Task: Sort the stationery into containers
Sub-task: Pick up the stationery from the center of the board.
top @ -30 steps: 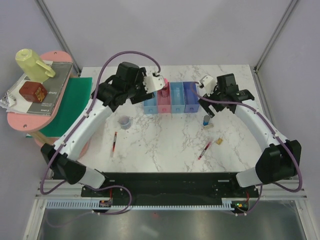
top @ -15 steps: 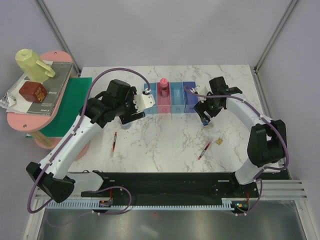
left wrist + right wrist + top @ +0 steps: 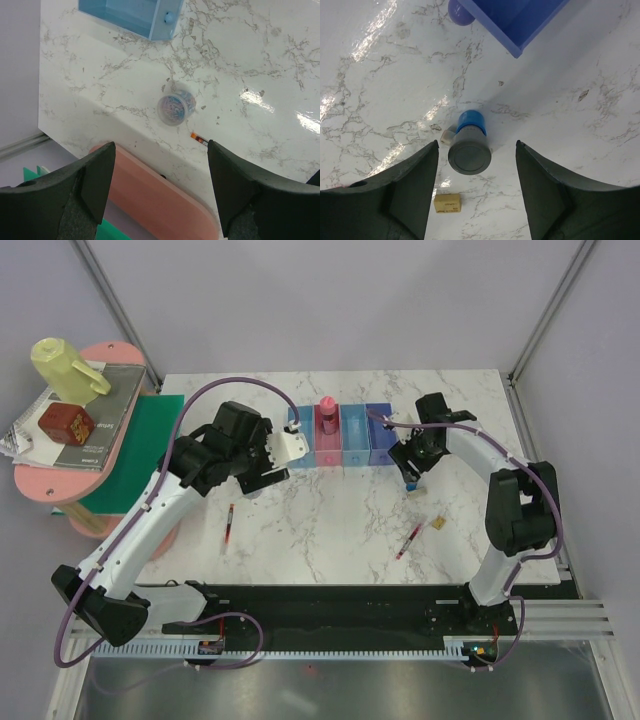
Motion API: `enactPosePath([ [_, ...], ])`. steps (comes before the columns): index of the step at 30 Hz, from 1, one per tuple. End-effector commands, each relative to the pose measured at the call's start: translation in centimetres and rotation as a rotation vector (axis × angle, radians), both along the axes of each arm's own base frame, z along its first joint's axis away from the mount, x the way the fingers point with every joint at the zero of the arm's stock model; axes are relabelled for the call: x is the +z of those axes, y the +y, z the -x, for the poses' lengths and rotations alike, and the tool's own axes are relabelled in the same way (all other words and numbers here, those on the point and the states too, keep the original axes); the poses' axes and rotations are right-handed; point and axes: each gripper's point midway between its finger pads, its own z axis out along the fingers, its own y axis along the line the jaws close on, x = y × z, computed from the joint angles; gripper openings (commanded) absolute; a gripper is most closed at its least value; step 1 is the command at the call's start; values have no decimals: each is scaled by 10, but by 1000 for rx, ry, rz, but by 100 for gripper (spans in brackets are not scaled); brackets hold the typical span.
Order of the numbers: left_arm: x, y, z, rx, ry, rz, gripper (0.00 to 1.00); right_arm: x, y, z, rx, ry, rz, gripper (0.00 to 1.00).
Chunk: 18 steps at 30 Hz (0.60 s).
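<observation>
Jaws of the right gripper (image 3: pixel 476 146) stand wide, flanking without touching a blue dark-topped piece (image 3: pixel 470 156) upright on the counter (image 3: pixel 380 75) near the violet-blue bin (image 3: pixel 520 20); left gripper (image 3: pixel 160 146), jaws wide, hangs over a paper-clip tub (image 3: pixel 175 107). Tan block (image 3: pixel 447 203) print illegible.

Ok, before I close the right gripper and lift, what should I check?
1. Right gripper jaws open around the grey-capped blue piece: ok.
2. Piece standing upright, gap on each side: ok.
3. Tan block lying apart from the piece: ok.
4. Room inside the violet-blue bin: ok.
5. Left gripper open, empty, above the paper-clip cup: ok.
</observation>
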Motion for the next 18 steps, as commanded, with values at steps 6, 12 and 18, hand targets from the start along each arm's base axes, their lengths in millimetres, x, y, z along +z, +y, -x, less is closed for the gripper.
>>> enactPosePath([
  [6,13,-4,6,4,-8,54,81,8,3,-21,1,-55,-12,63],
  [12,14,-5,5,-4,-12,53,82,7,-1,-17,5,-54,2,59],
  [18,15,-5,4,-6,-14,53,81,6,-3,-15,4,-50,10,58],
])
